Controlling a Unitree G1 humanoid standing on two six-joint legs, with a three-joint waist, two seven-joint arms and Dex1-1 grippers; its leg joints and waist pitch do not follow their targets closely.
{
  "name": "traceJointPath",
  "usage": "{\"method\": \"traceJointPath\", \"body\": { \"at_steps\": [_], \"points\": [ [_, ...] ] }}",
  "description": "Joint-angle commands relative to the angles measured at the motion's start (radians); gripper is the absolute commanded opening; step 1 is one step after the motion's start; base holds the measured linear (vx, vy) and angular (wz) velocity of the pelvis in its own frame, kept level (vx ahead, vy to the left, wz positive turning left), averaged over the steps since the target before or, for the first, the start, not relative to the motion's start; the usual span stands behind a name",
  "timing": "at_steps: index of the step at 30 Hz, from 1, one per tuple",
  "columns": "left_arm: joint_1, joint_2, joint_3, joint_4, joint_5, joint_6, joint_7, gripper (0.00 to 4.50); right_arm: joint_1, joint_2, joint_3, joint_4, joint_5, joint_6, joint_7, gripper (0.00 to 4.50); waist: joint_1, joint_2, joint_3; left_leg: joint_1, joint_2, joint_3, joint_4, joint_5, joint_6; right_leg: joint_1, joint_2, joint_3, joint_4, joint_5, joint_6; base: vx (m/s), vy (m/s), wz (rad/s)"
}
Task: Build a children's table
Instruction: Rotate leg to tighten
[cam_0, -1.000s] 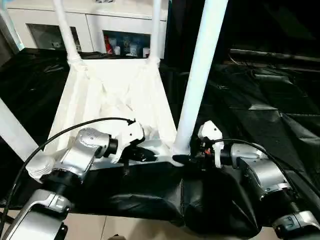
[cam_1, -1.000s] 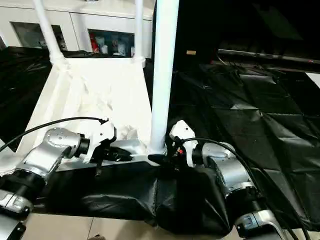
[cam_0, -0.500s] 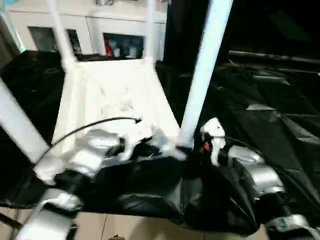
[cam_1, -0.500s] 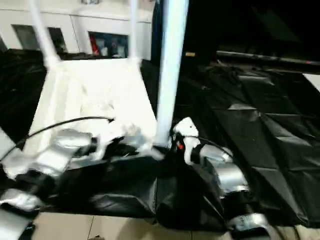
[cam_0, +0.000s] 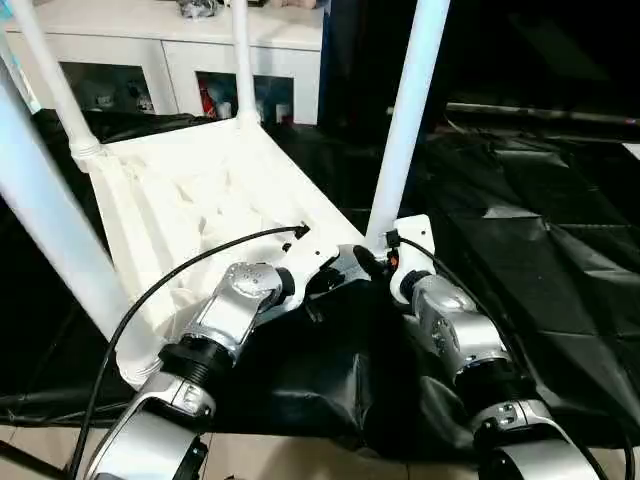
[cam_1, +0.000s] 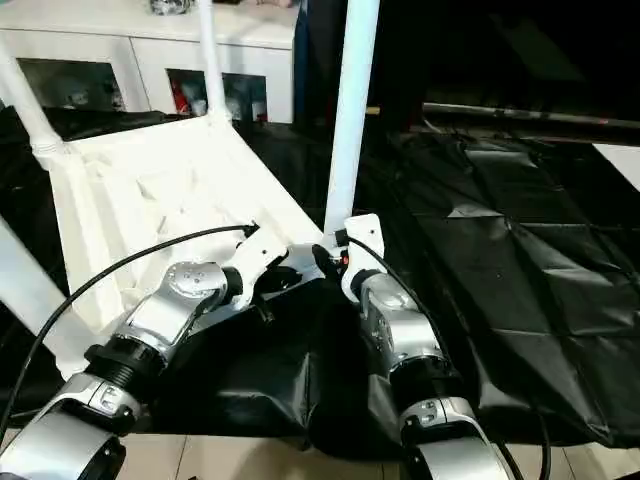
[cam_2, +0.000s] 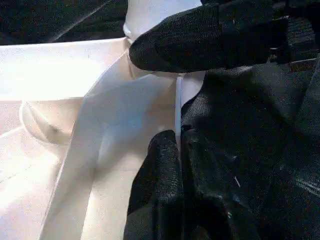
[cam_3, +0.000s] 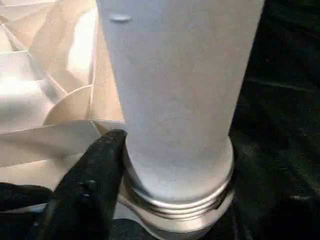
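Observation:
The white tabletop (cam_0: 190, 200) lies upside down and skewed on black sheeting, ribs up, with all its legs standing in the corner sockets. My left gripper (cam_0: 335, 275) is shut on the thin near rim (cam_2: 178, 100) just beside the near right corner; one of its fingers (cam_2: 157, 185) presses that rim. My right gripper (cam_0: 378, 262) is at the foot of the near right leg (cam_0: 405, 130), shut on it. One finger (cam_3: 92, 180) lies against the leg's threaded collar (cam_3: 180, 200); the other is hidden behind the leg.
The near left leg (cam_0: 50, 230) rises close to my left forearm. Crumpled black sheeting (cam_0: 530, 250) covers the work surface and hangs over its near edge. A white cabinet with glass doors (cam_0: 180, 60) stands behind. Pale floor (cam_0: 300, 465) shows below.
The tabletop has swung round: its near right corner moved away from me, and both grippers went with it. The camera view has also shifted.

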Motion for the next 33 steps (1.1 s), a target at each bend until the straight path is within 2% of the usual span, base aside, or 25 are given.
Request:
{"method": "traceJointPath", "body": {
  "at_steps": [1,3,4,7,10,13,15,18,19,20,21,25,26,31,33],
  "points": [
    [0.008,-0.015,-0.025,0.011,-0.017,-0.027,-0.028,0.0,0.015,0.037,0.086,0.007,0.011,0.007,0.141,3.6,0.004,-0.009,-0.04,-0.008,0.016,-0.002,-0.074,-0.254,0.016,0.041,-0.06,0.042,-0.093,-0.353,-0.119,0.0,0.0,0.0],
    [0.01,-0.004,-0.021,0.008,-0.019,-0.031,-0.041,0.0,0.019,0.023,0.098,0.002,0.006,0.0,0.172,3.75,0.004,-0.008,-0.04,-0.007,0.016,-0.002,-0.074,-0.264,0.018,0.04,-0.061,0.042,-0.097,-0.375,-0.114,0.0,0.0,0.0],
    [0.015,0.025,-0.015,0.0,-0.028,-0.049,-0.081,0.0,0.031,-0.02,0.131,-0.018,-0.004,-0.019,0.252,3.75,0.005,-0.01,-0.04,-0.007,0.017,-0.003,-0.074,-0.263,0.02,0.04,-0.062,0.041,-0.097,-0.385,-0.111,0.0,0.0,0.0],
    [0.024,0.072,-0.012,-0.015,-0.047,-0.068,-0.158,0.0,0.055,-0.089,0.168,-0.06,-0.003,-0.041,0.375,3.75,0.007,-0.011,-0.04,-0.009,0.018,-0.002,-0.074,-0.257,0.031,0.042,-0.061,0.042,-0.096,-0.372,-0.108,0.0,0.0,0.0],
    [0.036,0.114,-0.012,-0.033,-0.068,-0.098,-0.242,0.0,0.069,-0.141,0.173,-0.101,0.007,-0.043,0.463,3.75,0.006,-0.008,-0.041,-0.01,0.021,-0.003,-0.075,-0.238,0.031,0.043,-0.061,0.042,-0.091,-0.332,-0.131,0.0,0.0,0.0],
    [0.064,0.192,-0.02,-0.094,-0.123,-0.1,-0.417,0.0,0.086,-0.233,0.178,-0.164,0.031,-0.039,0.609,3.75,0.005,-0.008,-0.042,-0.011,0.023,-0.002,-0.073,-0.227,0.042,0.047,-0.06,0.043,-0.08,-0.261,-0.165,0.0,0.0,0.0],
    [0.071,0.213,-0.024,-0.109,-0.138,-0.099,-0.465,0.0,0.09,-0.259,0.185,-0.179,0.036,-0.035,0.644,3.75,0.004,-0.006,-0.042,-0.008,0.024,0.0,-0.071,-0.215,0.046,0.044,-0.06,0.044,-0.078,-0.233,-0.18,0.0,0.0,0.0],
    [0.08,0.242,-0.032,-0.131,-0.152,-0.08,-0.523,0.0,0.098,-0.291,0.192,-0.205,0.042,-0.025,0.687,3.75,0.009,-0.003,-0.046,-0.003,0.026,0.004,-0.066,-0.165,0.057,0.045,-0.057,0.044,-0.064,-0.124,-0.22,0.0,0.0,0.0],
    [0.085,0.253,-0.034,-0.143,-0.161,-0.068,-0.551,0.0,0.101,-0.301,0.19,-0.216,0.048,-0.021,0.708,3.75,0.012,-0.003,-0.05,0.0,0.024,0.007,-0.06,-0.126,0.066,0.047,-0.055,0.045,-0.054,-0.044,-0.242,0.0,0.0,0.0],
    [0.085,0.255,-0.034,-0.145,-0.163,-0.067,-0.555,0.0,0.102,-0.303,0.189,-0.219,0.049,-0.019,0.713,3.75,0.017,-0.004,-0.05,-0.004,0.024,0.008,-0.057,-0.092,0.076,0.049,-0.052,0.043,-0.047,0.018,-0.258,0.0,0.0,0.0],
    [0.086,0.255,-0.034,-0.145,-0.164,-0.066,-0.557,0.0,0.102,-0.304,0.189,-0.22,0.05,-0.019,0.715,3.75,0.022,-0.005,-0.049,-0.001,0.023,0.011,-0.055,-0.091,0.083,0.048,-0.053,0.043,-0.047,0.034,-0.267,0.0,0.0,0.0],
    [0.09,0.261,-0.033,-0.156,-0.176,-0.062,-0.579,0.0,0.116,-0.317,0.195,-0.252,0.068,0.004,0.764,3.75,0.028,-0.007,-0.046,-0.005,0.024,0.009,-0.058,-0.118,0.075,0.055,-0.056,0.042,-0.05,-0.015,-0.254,0.0,0.0,0.0],
    [0.093,0.262,-0.034,-0.16,-0.177,-0.062,-0.582,0.0,0.122,-0.32,0.205,-0.259,0.071,0.009,0.775,3.59,0.028,-0.007,-0.046,-0.005,0.024,0.008,-0.059,-0.129,0.069,0.056,-0.058,0.043,-0.053,-0.042,-0.246,0.0,0.0,0.0],
    [0.096,0.261,-0.035,-0.163,-0.177,-0.059,-0.581,0.0,0.128,-0.315,0.214,-0.259,0.065,0.01,0.776,3.29,0.025,-0.008,-0.043,-0.002,0.025,0.006,-0.064,-0.171,0.041,0.051,-0.06,0.044,-0.064,-0.151,-0.216,0.0,0.0,0.0],
    [0.095,0.26,-0.032,-0.162,-0.175,-0.06,-0.574,0.0,0.127,-0.31,0.211,-0.261,0.066,0.013,0.773,3.09,0.025,-0.008,-0.045,-0.002,0.024,0.006,-0.063,-0.157,0.04,0.051,-0.059,0.044,-0.061,-0.129,-0.219,0.0,0.0,0.0]
  ]
}}
